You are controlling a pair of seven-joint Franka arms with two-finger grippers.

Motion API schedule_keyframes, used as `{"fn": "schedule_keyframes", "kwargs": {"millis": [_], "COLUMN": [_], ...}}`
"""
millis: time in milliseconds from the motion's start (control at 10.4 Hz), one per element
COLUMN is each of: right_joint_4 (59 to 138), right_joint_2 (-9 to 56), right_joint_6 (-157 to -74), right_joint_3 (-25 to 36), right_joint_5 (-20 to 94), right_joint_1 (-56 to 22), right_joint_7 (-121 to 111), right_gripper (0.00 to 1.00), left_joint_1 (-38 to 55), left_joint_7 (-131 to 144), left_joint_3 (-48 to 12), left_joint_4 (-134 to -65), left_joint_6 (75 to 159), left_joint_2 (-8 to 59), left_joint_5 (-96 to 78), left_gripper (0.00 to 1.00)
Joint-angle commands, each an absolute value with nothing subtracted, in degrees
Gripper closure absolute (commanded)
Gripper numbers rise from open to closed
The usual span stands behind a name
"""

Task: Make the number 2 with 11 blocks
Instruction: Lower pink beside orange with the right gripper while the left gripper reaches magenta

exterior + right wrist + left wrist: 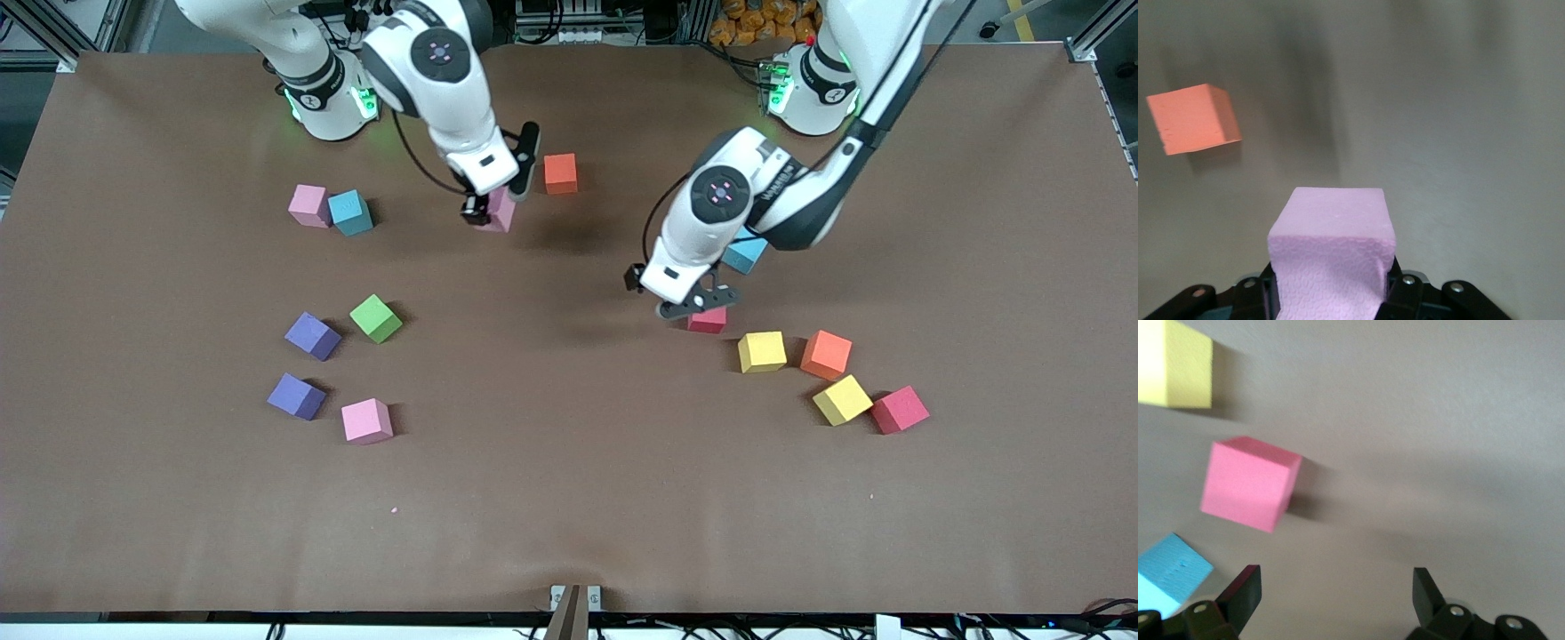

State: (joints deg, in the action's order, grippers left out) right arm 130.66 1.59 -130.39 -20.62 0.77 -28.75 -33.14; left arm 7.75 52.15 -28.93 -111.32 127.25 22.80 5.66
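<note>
My right gripper (494,197) is shut on a pink cube (500,212), which fills its jaws in the right wrist view (1331,247), beside an orange cube (560,172) (1195,119). My left gripper (683,300) is open and empty (1335,595), well above the table beside a crimson cube (709,320) (1248,483) that lies outside its jaws. Loose cubes toward the left arm's end: yellow (762,351), orange (826,355), yellow (842,399), crimson (900,409). Toward the right arm's end: green (375,318), purple (312,336), purple (296,396), pink (366,420), pink (309,205).
A light-blue cube (745,252) lies partly under the left arm and shows in the left wrist view (1168,577). Another light-blue cube (350,212) touches the pink one near the right arm's base. The brown table (569,498) is bare in its middle and toward the front camera.
</note>
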Motion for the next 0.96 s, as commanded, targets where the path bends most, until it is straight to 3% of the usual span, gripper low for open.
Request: {"fn": "schedule_keyframes", "kwargs": {"millis": [0, 289, 867], "right_joint_4": [133.68, 135.42, 137.64], "right_joint_2": [-0.09, 2.45, 8.95], "right_joint_6": [-131.57, -134.89, -140.09], "right_joint_3": [-22.84, -24.60, -27.07], "right_joint_5": [1.05, 0.97, 1.05], "right_joint_1": [-29.44, -29.62, -30.93], "right_joint_7": [-34.01, -39.11, -38.41], "right_gripper": [0.72, 0.72, 0.72], "left_joint_1": [5.11, -0.69, -3.15], "left_joint_7": [50.71, 46.69, 46.58], "left_joint_3": [-29.36, -29.36, -26.98], "left_joint_4": [-107.05, -107.23, -107.40], "left_joint_6": [123.93, 123.84, 123.31], "left_joint_2": [25.84, 26.89, 29.36], "left_joint_5": [6.77, 6.86, 6.68], "left_gripper": [0.00, 0.00, 0.00]}}
